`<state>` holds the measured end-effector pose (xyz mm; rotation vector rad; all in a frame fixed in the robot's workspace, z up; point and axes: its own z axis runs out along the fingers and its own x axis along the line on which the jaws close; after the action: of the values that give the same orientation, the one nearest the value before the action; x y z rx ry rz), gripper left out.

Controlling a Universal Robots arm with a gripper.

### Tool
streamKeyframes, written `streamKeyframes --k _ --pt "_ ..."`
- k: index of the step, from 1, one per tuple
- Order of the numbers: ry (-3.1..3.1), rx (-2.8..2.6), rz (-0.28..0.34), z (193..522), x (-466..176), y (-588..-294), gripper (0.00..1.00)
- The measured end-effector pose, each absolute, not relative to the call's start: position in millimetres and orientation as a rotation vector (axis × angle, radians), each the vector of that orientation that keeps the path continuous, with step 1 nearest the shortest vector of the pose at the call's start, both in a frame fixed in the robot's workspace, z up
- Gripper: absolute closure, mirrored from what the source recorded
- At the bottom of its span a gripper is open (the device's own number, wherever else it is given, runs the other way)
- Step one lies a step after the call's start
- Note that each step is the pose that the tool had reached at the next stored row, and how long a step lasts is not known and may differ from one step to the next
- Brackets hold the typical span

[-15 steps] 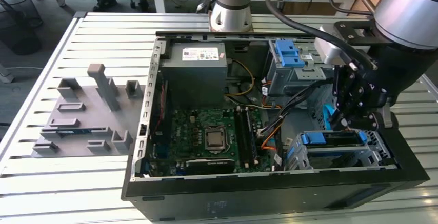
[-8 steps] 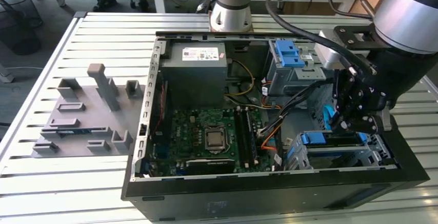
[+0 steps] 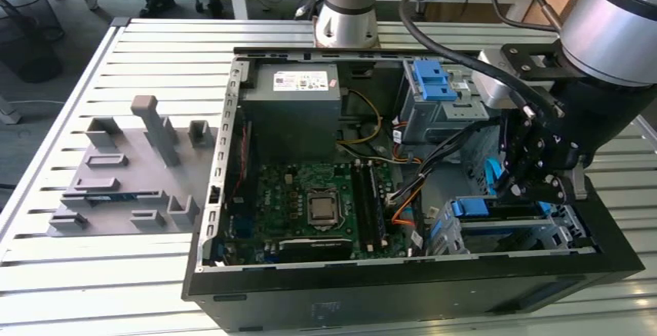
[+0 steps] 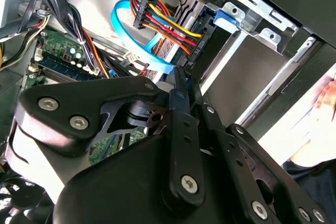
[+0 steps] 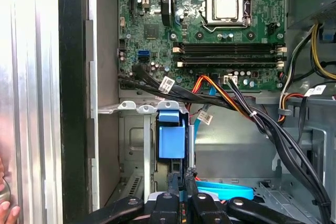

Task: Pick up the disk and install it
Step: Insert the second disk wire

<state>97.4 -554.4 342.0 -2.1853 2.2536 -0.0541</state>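
The disk (image 5: 172, 139) stands edge-on in a slot of the metal drive cage (image 5: 137, 107) at the case's front corner. Of it I see the bright blue bracket; its label is hidden. In the exterior view the blue bracket (image 3: 482, 207) sits in the cage at the exterior view's lower right. My gripper (image 5: 183, 178) is shut, its fingertips by the bracket's near end; whether they touch it I cannot tell. In the exterior view the gripper (image 3: 528, 190) hangs right over the cage. In the second wrist view the shut fingers (image 4: 177, 80) point at the bay.
A bundle of power cables (image 5: 247, 111) and a light blue data cable (image 5: 226, 189) run close beside the cage. The motherboard (image 3: 308, 197), power supply box (image 3: 292, 94) and an upper bay with a blue latch piece (image 3: 433, 82) are in the case. A grey fixture (image 3: 128, 174) lies outside. A person's hand (image 5: 6, 211) is near the case wall.
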Motion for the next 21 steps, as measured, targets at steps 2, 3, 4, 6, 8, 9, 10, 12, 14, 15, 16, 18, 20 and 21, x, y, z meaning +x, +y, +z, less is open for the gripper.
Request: streamKeyframes --k 2,3,4,6,8,9,10,12,14,15,16,18,20,21 --pt "2.253 -2.185 -0.054 340.9 97.4 -554.4 0.84" --pt "2.254 -2.185 -0.054 340.5 97.4 -554.4 0.84" --pt "2.254 -2.185 -0.054 340.1 97.5 -554.4 0.84" --pt "2.254 -2.185 -0.054 339.5 97.7 -554.4 0.84" --pt "2.254 -2.185 -0.054 339.0 97.8 -554.5 0.84" --pt "2.254 -2.185 -0.054 338.7 97.9 -554.4 0.84" --pt "2.254 -2.185 -0.054 338.5 97.9 -554.5 0.84" --pt "2.254 -2.185 -0.054 338.1 98.1 -554.4 0.84" --pt "2.253 -2.185 -0.053 337.8 98.3 -554.5 0.84" --pt "2.253 -2.185 -0.053 337.7 98.5 -554.4 0.84" --pt "2.252 -2.184 -0.051 337.6 98.6 -554.4 0.84" --pt "2.252 -2.183 -0.050 337.5 98.7 -554.4 0.84" --pt "2.252 -2.182 -0.048 336.2 99.5 -554.4 0.84" --pt "2.252 -2.182 -0.048 336.2 99.6 -554.5 0.84"
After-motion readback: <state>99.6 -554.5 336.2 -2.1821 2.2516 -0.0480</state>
